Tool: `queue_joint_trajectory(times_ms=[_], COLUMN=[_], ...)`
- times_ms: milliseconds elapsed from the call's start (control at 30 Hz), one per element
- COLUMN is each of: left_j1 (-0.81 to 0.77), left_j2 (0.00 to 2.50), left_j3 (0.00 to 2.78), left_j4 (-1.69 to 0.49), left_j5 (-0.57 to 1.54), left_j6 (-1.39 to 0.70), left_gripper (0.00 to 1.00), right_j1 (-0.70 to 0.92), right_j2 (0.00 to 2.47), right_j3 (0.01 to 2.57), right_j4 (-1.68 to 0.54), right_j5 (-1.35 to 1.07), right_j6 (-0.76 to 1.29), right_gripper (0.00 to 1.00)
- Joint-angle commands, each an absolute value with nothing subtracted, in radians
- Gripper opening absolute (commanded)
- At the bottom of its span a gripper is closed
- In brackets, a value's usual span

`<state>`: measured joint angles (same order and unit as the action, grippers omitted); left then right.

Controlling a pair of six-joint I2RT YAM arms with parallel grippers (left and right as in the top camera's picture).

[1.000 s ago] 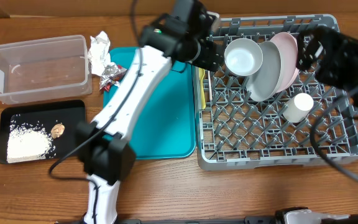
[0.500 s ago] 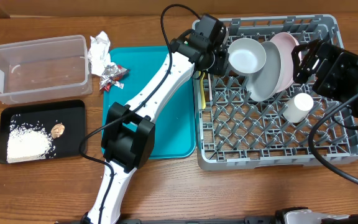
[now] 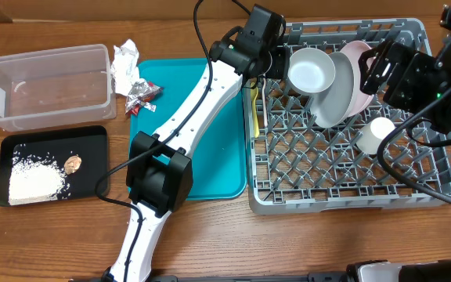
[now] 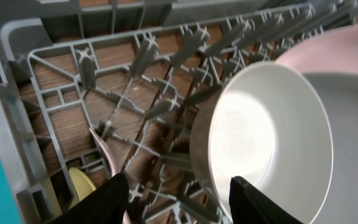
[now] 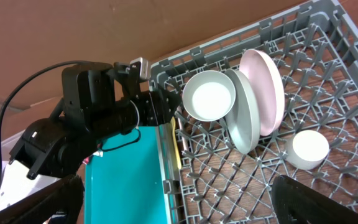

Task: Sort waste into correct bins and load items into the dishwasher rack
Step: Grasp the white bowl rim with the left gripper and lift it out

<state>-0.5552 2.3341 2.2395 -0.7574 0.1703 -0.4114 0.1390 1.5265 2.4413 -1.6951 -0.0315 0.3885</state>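
Observation:
The grey dishwasher rack [image 3: 437, 184] holds the grey bowl [image 3: 310, 70], the grey-blue plate [image 3: 337, 98], the pink plate [image 3: 364, 59], the white cup [image 3: 377, 133] and the yellow spoon [image 3: 255, 110]. My left gripper [image 4: 179, 202] is open and empty over the rack's back left corner, just left of the bowl [image 4: 266, 137]. The spoon [image 4: 79, 183] and a pale handle [image 4: 107, 155] lie below it. My right gripper [image 5: 179, 208] is open and empty, high above the rack [image 5: 353, 93]. The napkin [image 3: 125, 63] and the red wrapper [image 3: 141, 92] lie beside the clear tub [image 3: 49, 82].
The black tray [image 3: 92, 141] at the front left holds rice [image 3: 34, 182] and a brown morsel [image 3: 72, 164]. The teal tray [image 3: 202, 157] lies between the bins and the rack, under my left arm.
My left gripper has drawn a little toward the back edge of the rack and closer to the bowl. My right arm has shifted left over the rack. The dishes have not moved.

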Motion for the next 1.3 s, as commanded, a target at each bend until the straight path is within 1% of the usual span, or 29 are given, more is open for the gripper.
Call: queue_joint_trajectory(times_ms=[0, 100, 167, 300, 333, 367, 500, 533, 633, 700, 767, 933, 1000, 1067, 1167, 1267], left_j1=[-0.569, -0.571, -0.57, -0.576, -0.58, -0.582, -0.583, -0.582, -0.562, -0.554, -0.542, -0.51, -0.495, -0.474, -0.418, -0.374], left_j2=[2.336, 2.336, 2.336, 2.362, 2.37, 2.379, 2.388, 2.388, 2.385, 2.383, 2.379, 2.351, 2.319, 2.292, 2.284, 2.285], left_j3=[2.261, 2.26, 2.26, 2.26, 2.26, 2.26, 2.26, 2.26, 2.262, 2.263, 2.263, 2.279, 2.292, 2.292, 2.292, 2.292], left_j4=[-0.754, -0.754, -0.754, -0.75, -0.749, -0.75, -0.751, -0.751, -0.752, -0.754, -0.757, -0.825, -0.842, -0.834, -0.85, -0.872], left_j5=[0.154, 0.122, 0.122, 0.141, 0.143, 0.143, 0.149, 0.149, 0.15, 0.15, 0.15, 0.158, 0.194, 0.285, 0.475, 0.559], left_j6=[-0.46, -0.46, -0.453, -0.45, -0.449, -0.449, -0.446, -0.441, -0.442, -0.442, -0.442, -0.441, -0.442, -0.443, -0.484, -0.498], left_gripper=[0.54, 0.52, 0.47, 0.48, 0.52, 0.52, 0.51, 0.45, 0.19, 0.15, 0.04, 0.04, 0.04, 0.04, 0.04, 0.04], right_j1=[0.137, 0.137, 0.137, 0.137, 0.137, 0.137, 0.137, 0.137, 0.137, 0.137, 0.137, 0.137, 0.137, 0.137, 0.137, 0.137], right_j2=[1.529, 1.529, 1.529, 1.529, 1.529, 1.529, 1.529, 1.529, 1.529, 1.529, 1.529, 1.529, 1.529, 1.529, 1.529, 1.529], right_j3=[2.44, 2.44, 2.44, 2.44, 2.44, 2.44, 2.44, 2.44, 2.44, 2.44, 2.44, 2.44, 2.44, 2.44, 2.44, 2.44], right_j4=[-1.694, -1.694, -1.694, -1.694, -1.694, -1.694, -1.694, -1.694, -1.694, -1.694, -1.694, -1.694, -1.694, -1.694, -1.694, -1.694], right_j5=[-0.047, -0.047, -0.047, -0.047, -0.048, -0.048, -0.066, -0.066, -0.066, -0.066, -0.066, -0.066, -0.066, -0.065, -0.066, -0.066], right_j6=[0.39, 0.39, 0.39, 0.391, 0.391, 0.39, 0.39, 0.39, 0.39, 0.39, 0.39, 0.39, 0.39, 0.39, 0.39, 0.39], right_gripper=[1.0, 1.0, 1.0, 1.0, 1.0, 1.0, 1.0, 1.0, 1.0, 1.0, 1.0, 1.0, 1.0, 1.0, 1.0, 1.0])
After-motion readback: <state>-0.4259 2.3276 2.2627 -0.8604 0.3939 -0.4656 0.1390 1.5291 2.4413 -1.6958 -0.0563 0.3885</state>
